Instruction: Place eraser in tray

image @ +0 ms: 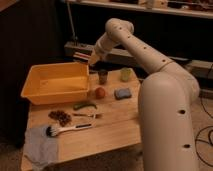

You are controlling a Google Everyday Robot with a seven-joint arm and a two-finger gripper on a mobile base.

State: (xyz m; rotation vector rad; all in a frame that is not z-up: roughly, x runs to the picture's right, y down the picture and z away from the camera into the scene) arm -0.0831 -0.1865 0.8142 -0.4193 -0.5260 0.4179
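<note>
eraser [81, 56] | clamped in pincer [86, 59] | held above far-right corner of tray [35, 94]

I am in a dim lab or workshop room. My tool [85, 58] hangs over a small wooden tabletop [112, 127] near a long shelf [150, 10] full of equipment, dark wall panels are behind, and cables [205, 135] lie on the floor.

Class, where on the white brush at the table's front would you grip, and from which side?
Its long thin handle, from above, jaws across it: it lies flat, with the bulky bristle head at one end. The gripper holds the eraser by the tray's back-right corner.
</note>
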